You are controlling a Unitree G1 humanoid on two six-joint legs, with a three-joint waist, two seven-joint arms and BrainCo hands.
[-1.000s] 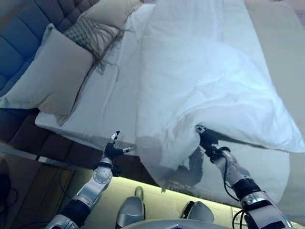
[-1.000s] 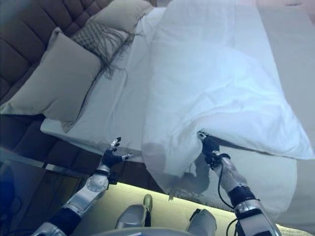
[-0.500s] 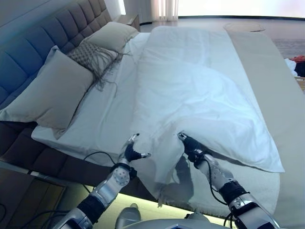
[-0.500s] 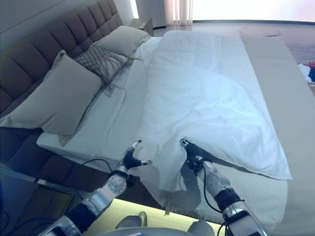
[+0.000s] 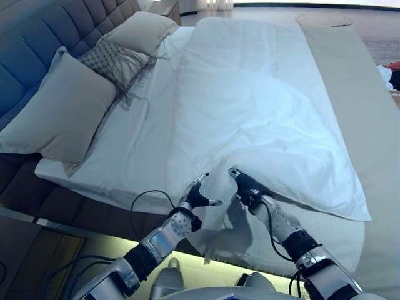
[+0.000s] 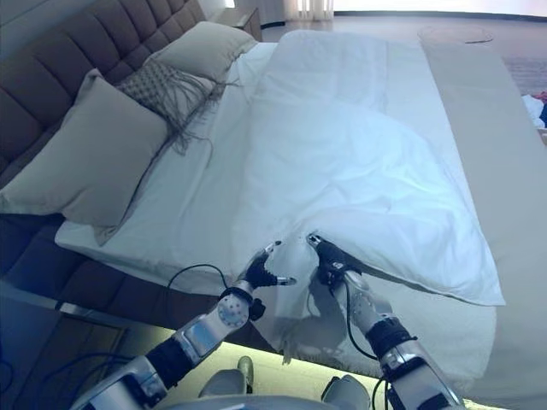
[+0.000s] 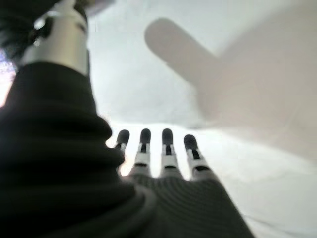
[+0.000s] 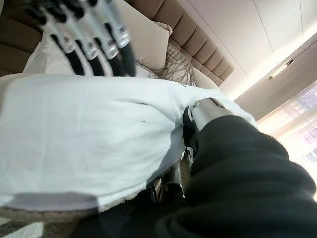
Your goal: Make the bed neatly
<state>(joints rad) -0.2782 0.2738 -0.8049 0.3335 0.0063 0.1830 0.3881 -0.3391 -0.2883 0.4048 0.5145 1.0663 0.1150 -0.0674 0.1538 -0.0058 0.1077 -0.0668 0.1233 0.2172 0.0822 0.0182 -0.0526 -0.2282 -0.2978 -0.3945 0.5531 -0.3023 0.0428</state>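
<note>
A white duvet (image 5: 250, 112) lies crumpled across the bed, its near corner hanging over the bed's side edge. The white sheet (image 5: 137, 137) is bare between the duvet and the pillows. My right hand (image 5: 245, 185) is under the duvet's near edge, with the cloth pinched between thumb and fingers (image 8: 94, 39). My left hand (image 5: 199, 197) is open with its fingers spread, just left of the hanging duvet corner and close to the right hand. In the left wrist view its straight fingers (image 7: 166, 148) point at white cloth.
A large beige pillow (image 5: 62, 112), a fringed cushion (image 5: 115, 59) and another pillow (image 5: 140, 31) lean on the tufted headboard (image 5: 25, 50) at the left. A beige cover (image 5: 369, 112) runs along the bed's right side. A lit strip (image 5: 250, 267) glows under the bed frame.
My left hand has moved right, from beside the bed frame to the hanging duvet corner. My right hand still holds the duvet edge. The camera view has shifted.
</note>
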